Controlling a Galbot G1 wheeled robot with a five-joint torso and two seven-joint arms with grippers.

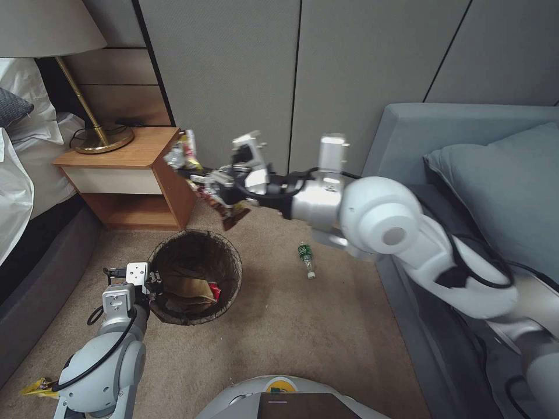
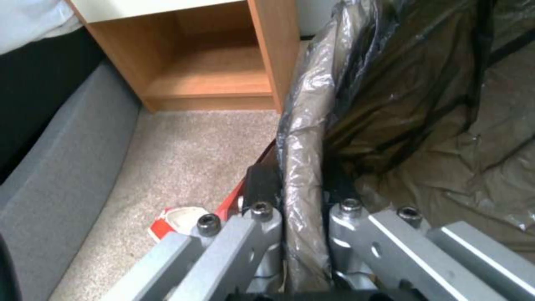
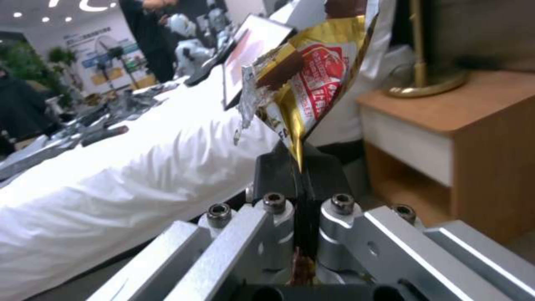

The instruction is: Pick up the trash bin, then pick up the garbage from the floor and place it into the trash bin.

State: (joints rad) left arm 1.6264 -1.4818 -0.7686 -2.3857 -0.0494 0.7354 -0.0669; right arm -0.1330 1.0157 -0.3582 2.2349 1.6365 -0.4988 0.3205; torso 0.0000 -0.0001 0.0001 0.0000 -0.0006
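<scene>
Transferring a snack wrapper to the trash bin: garbage step in hand. Right gripper, jaws clamped on the wrapper, raised beside the nightstand, above and beyond the bin's far rim. Left gripper, jaws pinching the lined rim at the bin's left edge, over the carpet. Paper bag already inside. Bottle on the floor right of the bin. Next move, judged: lower the wrapper over the bin mouth, then part the jaws

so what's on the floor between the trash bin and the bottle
Nothing: the head view shows bare carpet between the trash bin and the bottle.
</scene>
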